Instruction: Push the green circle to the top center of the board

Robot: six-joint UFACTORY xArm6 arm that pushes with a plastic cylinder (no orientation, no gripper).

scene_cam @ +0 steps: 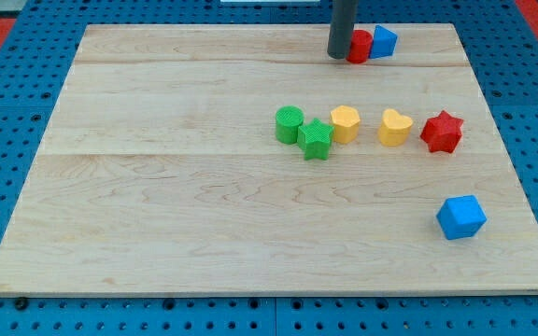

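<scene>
The green circle (pixel 289 123) sits a little right of the board's middle, touching a green star (pixel 316 139) at its lower right. My tip (pixel 339 54) is near the view's top, right of centre, well above the green circle. It stands right beside a red block (pixel 361 46), which touches a blue block (pixel 383 41) on its right.
In a row right of the green star lie a yellow hexagon (pixel 345 122), a yellow heart (pixel 395 127) and a red star (pixel 442 132). A blue cube (pixel 461 217) lies at the lower right. The wooden board (pixel 157 187) rests on a blue perforated table.
</scene>
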